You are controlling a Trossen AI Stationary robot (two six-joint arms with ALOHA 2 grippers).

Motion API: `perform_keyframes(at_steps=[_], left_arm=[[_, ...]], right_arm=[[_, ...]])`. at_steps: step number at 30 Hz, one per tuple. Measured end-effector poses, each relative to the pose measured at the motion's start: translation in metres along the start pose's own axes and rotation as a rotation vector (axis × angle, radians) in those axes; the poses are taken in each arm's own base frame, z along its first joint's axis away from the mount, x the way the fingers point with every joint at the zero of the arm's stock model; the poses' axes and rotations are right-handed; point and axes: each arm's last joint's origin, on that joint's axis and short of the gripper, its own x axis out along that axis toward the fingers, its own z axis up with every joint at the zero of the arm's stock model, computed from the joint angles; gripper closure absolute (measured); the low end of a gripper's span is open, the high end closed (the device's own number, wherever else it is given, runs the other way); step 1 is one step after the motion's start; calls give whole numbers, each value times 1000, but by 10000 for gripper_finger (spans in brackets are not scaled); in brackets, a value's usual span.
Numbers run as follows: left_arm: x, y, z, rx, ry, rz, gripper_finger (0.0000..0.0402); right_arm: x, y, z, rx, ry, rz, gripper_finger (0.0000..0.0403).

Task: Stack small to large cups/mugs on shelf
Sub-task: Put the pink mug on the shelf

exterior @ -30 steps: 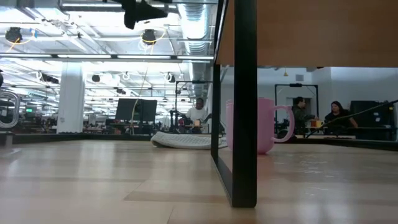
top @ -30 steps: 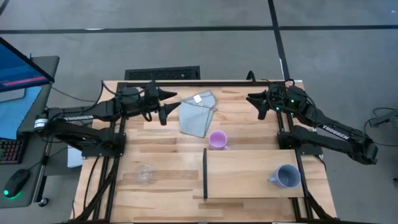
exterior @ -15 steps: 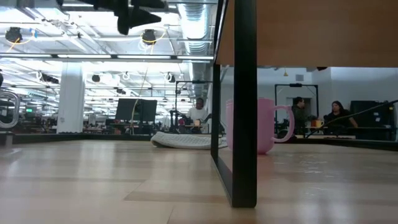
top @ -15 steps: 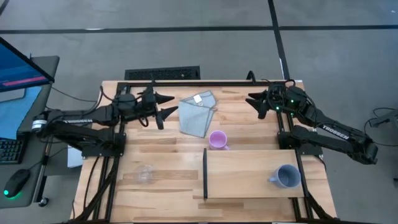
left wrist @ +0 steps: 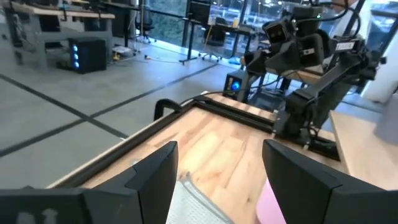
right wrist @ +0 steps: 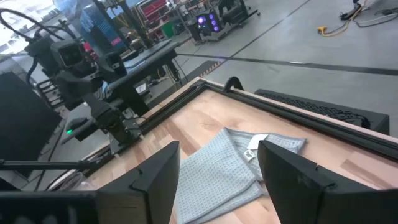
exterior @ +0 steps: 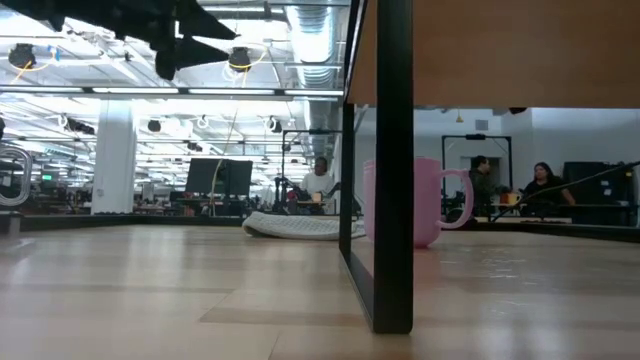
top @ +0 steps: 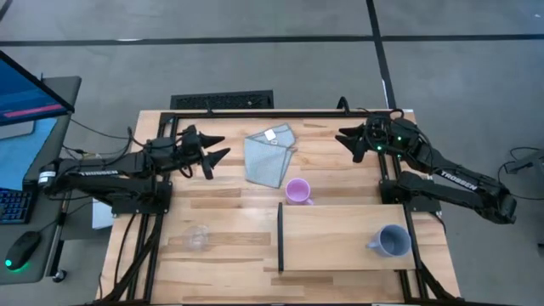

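Note:
The grey-blue mug point(top: 393, 241) stands on the light-wood shelf point(top: 340, 238) near its right end. The pink mug point(top: 297, 191) stands on the tabletop just beyond the shelf's far edge; it also shows in the low view point(exterior: 418, 201). The clear cup point(top: 198, 239) stands on the table left of the shelf. My left gripper point(top: 216, 146) is open and empty, high over the far left of the table. My right gripper point(top: 347, 140) is open and empty at the far right.
A folded light-blue cloth point(top: 270, 156) lies on the table between the two grippers. The shelf's black divider strip point(top: 280, 237) stands along its left end. A black frame point(top: 255, 113) runs along the table's far edge.
My left gripper has drawn back toward the table's left edge, away from the cloth, staying open. The mugs, cup and cloth have kept still.

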Motion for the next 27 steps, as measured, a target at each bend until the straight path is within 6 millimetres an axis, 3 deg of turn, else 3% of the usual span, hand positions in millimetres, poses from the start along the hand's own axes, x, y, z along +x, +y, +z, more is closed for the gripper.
perform_keyframes(at_steps=[13,20,27], left_arm=[[-4,4,-12,-14,111,21,175],[-4,3,-11,-18,103,19,175],[-4,3,-11,-16,103,19,175]], right_arm=[[2,9,-3,-59,26,62,163],[11,28,11,-156,168,94,163],[31,34,15,-173,455,36,163]])
